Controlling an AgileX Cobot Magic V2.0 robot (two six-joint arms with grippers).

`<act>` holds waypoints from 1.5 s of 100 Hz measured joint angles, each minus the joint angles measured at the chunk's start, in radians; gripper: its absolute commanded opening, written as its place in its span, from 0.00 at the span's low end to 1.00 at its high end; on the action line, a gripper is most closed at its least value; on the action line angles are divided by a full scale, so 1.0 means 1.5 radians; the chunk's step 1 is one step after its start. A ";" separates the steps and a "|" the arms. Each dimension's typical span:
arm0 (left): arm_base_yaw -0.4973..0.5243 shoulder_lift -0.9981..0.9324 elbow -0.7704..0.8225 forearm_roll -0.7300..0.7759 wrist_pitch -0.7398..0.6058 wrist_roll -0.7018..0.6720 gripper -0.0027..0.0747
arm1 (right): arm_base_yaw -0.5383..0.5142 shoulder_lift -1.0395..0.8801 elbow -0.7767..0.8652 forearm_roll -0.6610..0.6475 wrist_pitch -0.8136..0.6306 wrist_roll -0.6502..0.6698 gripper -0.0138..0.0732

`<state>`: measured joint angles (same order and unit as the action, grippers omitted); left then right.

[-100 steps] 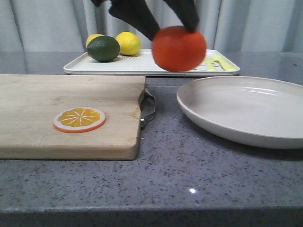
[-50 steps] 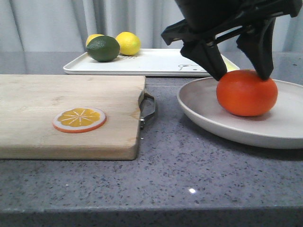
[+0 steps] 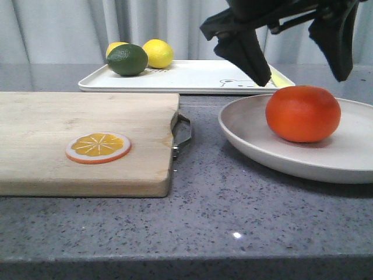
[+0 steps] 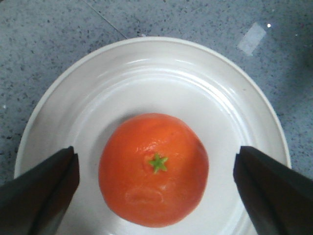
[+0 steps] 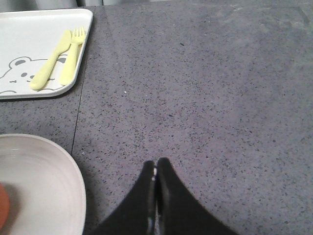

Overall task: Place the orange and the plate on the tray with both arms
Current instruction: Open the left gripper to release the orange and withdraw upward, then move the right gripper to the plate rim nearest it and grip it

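The orange (image 3: 303, 114) rests on the cream plate (image 3: 250, 128) at the right of the table. My left gripper (image 3: 303, 79) hangs just above the orange, jaws wide open and clear of it. In the left wrist view the orange (image 4: 154, 169) sits in the plate (image 4: 146, 73), and the open left gripper (image 4: 155, 152) straddles it with a gap on each side. The white bear tray (image 3: 192, 76) lies behind the plate. My right gripper (image 5: 155, 162) is shut and empty over bare table beside the plate (image 5: 39, 186), with the tray (image 5: 29, 39) farther off.
A wooden cutting board (image 3: 70, 169) with an orange slice (image 3: 97, 147) fills the left. Two lemons (image 3: 157, 52) and a lime (image 3: 127, 59) sit on the tray's left end. A yellow fork and spoon (image 5: 56, 61) lie on its right end.
My left gripper carried the orange from left of the plate right and down onto it, let it go, opened wide and rose a little.
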<state>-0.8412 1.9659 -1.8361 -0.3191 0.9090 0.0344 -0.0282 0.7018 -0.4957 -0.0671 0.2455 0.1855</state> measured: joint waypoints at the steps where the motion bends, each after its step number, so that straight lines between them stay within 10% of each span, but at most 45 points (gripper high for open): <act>1: 0.000 0.000 -0.002 0.001 0.003 0.000 0.82 | 0.000 0.000 0.000 0.000 0.000 0.000 0.08; 63: 0.005 -0.124 -0.007 0.017 0.104 0.000 0.02 | 0.044 0.000 -0.023 -0.001 0.080 0.000 0.08; 107: 0.005 -0.418 0.323 0.040 -0.038 0.000 0.01 | 0.074 0.070 -0.094 -0.007 0.241 -0.019 0.10; 133: 0.005 -0.611 0.488 0.047 -0.093 0.000 0.01 | 0.074 0.131 -0.142 0.001 0.295 -0.032 0.55; 150: 0.005 -0.722 0.571 0.047 -0.117 0.000 0.01 | 0.074 0.178 -0.185 0.021 0.341 -0.035 0.59</act>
<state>-0.8331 0.8835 -0.9793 -0.2481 0.7333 0.0344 0.0830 0.9687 -0.7728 -0.0350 0.7573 0.1330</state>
